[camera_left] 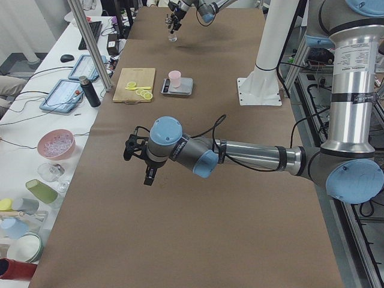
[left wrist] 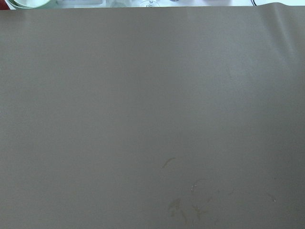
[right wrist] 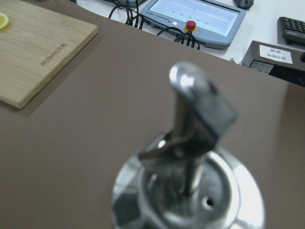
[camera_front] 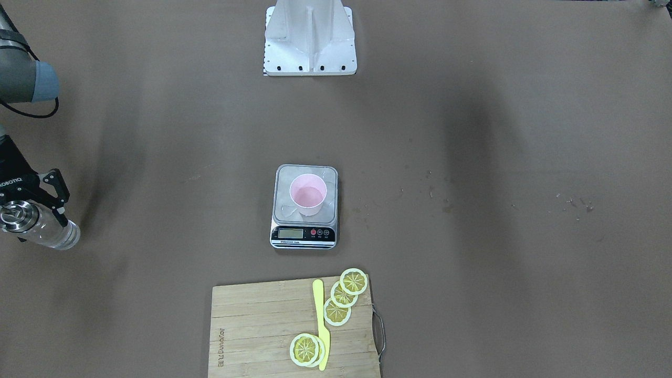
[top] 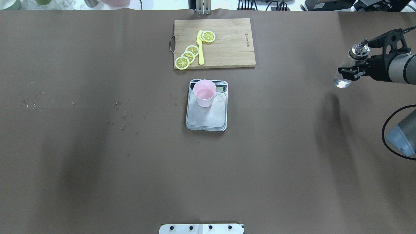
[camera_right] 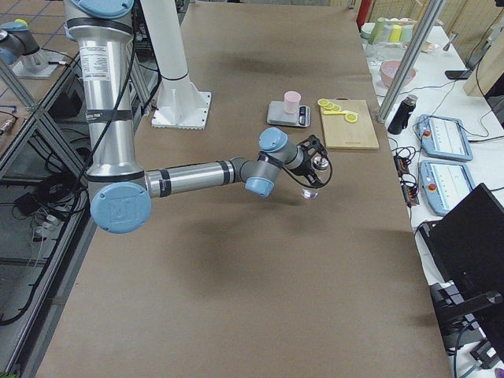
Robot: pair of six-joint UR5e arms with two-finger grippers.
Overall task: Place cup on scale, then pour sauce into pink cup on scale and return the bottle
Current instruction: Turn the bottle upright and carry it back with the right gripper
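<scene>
Bottle (top: 342, 79) upright, spout (right wrist: 188, 83) up, in right fingers (top: 352, 72)

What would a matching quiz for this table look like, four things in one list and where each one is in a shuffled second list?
Things
1. pale pink tapered cup
2. clear glass bottle with metal pourer cap
3. yellow plastic knife
4. silver-grey rectangular kitchen scale

Places
A. on the wooden cutting board, among the lemon slices
B. gripped in the right pincer
C. standing on the scale's platform
D. on the brown table, between the board and the robot's base

Pairs: 1-C, 2-B, 3-A, 4-D
</scene>
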